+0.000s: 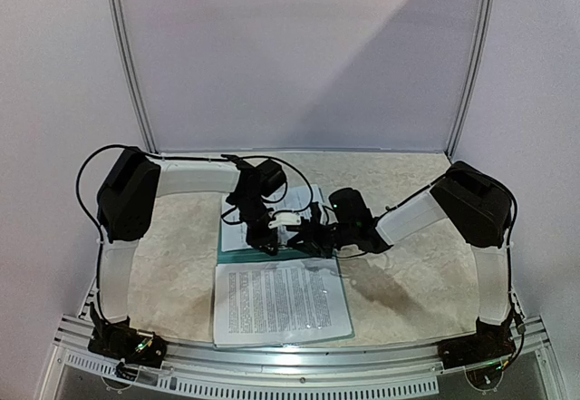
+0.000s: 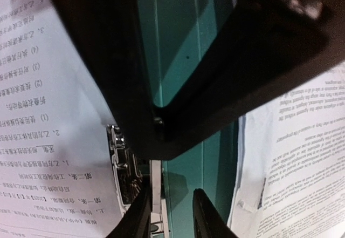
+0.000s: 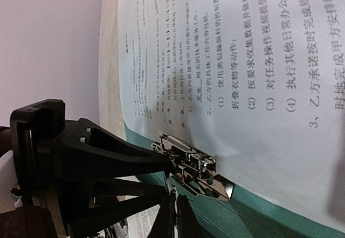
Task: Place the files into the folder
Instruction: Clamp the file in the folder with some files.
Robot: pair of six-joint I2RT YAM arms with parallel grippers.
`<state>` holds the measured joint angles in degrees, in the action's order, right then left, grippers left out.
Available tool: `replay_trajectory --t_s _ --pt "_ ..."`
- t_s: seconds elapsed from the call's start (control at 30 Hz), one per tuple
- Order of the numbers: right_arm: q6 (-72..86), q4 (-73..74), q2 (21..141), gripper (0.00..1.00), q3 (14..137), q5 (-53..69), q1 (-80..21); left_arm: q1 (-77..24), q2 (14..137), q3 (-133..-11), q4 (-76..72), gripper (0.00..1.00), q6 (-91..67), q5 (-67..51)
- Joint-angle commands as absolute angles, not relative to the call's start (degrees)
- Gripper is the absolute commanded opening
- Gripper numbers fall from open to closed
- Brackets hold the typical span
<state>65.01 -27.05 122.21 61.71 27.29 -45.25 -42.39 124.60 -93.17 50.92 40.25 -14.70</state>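
Files lying on both halves of the open teal folder, my left pincer open and touching the silver clip, my right pincer closed just beside it.

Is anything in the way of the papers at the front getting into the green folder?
Yes. The left gripper and right gripper both crowd low over the folder, right at its silver clip, with one left finger at it. The front files would have to get past them.
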Motion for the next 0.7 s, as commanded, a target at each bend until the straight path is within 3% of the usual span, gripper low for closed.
replay_trajectory --t_s 0.0,0.3,0.67 --pt "60.98 -9.29 126.32 0.03 60.76 19.34 -45.44 -41.62 119.81 -94.91 55.56 0.29 40.21 -18.95" --pt "59.64 -6.00 127.73 0.02 61.92 18.42 -45.29 -38.77 119.28 -97.76 59.01 0.27 39.71 -24.14" --pt "59.52 -1.85 130.63 0.00 61.87 15.73 -45.26 -38.94 124.53 -94.97 51.26 0.12 28.71 -18.54"
